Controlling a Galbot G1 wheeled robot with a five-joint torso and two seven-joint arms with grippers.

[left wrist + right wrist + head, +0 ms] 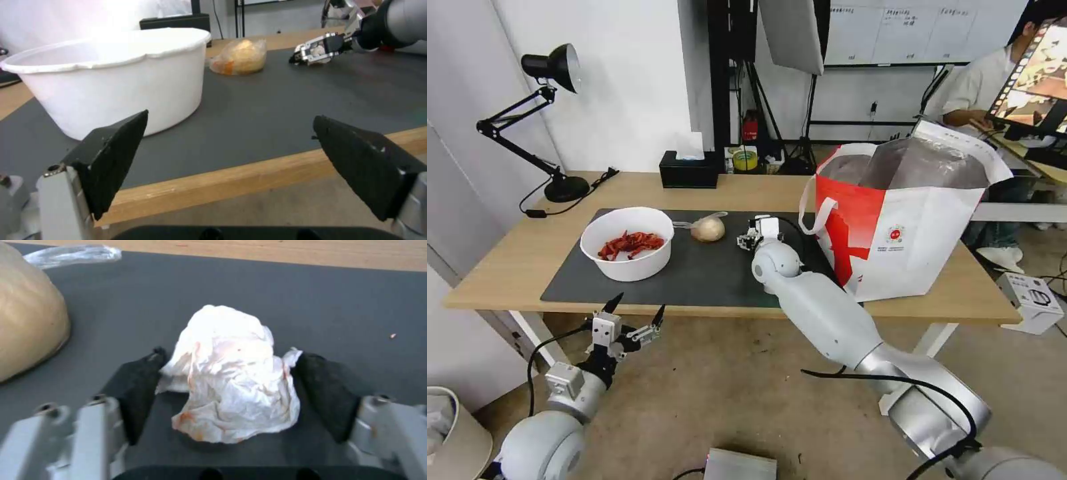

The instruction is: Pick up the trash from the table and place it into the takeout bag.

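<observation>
Nearest, the left gripper [635, 319] hangs below and in front of the dark grey mat [707, 273] on the long light-wood table [500, 267], just off the table's front edge, its black jaws spread wide on nothing. On the mat's left part stands the white round bowl [627, 243] of red scraps, upright, with bare mat between it and the front edge. Past the bowl, toward the mat's far edge, lies the clear bag with a pale lump [708, 229], its twisted clear tail pointing back toward the bowl. Just beside it, the right gripper [749, 240] is down at the mat, with the crumpled white tissue [233, 380], stained orange-red and humped upward, between its black pads, which touch the tissue's sides. At the mat's right end stands the big white and red insulated takeout bag [907, 247], mouth open upward, silver lining showing.
</observation>
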